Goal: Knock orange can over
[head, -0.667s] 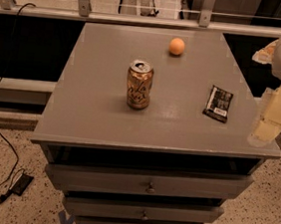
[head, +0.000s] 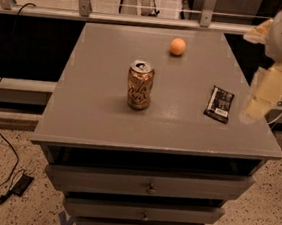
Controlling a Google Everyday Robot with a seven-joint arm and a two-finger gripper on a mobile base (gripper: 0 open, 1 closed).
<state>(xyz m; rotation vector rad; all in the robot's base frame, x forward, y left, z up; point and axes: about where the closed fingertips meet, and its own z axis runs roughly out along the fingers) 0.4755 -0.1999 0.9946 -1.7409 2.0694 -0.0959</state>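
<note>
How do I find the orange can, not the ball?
Look at the grey cabinet top. The orange can stands upright near its middle, left of the dark wrapper and the gripper at the right edge. Unlike the round ball behind it, it's tall, shiny and lettered.

The grey cabinet top point(head: 96, 105) carries an upright can point(head: 140, 84), a ball point(head: 177, 46) and a dark packet point(head: 219, 104), with the gripper point(head: 258, 99) over the edge beside the packet.

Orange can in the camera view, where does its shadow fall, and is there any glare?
Camera view: the orange can casts a faint shadow leftward on the table; a pale sheen lies right of it; the gripper hangs brightly lit over the table's right edge, beside the dark packet.
</note>
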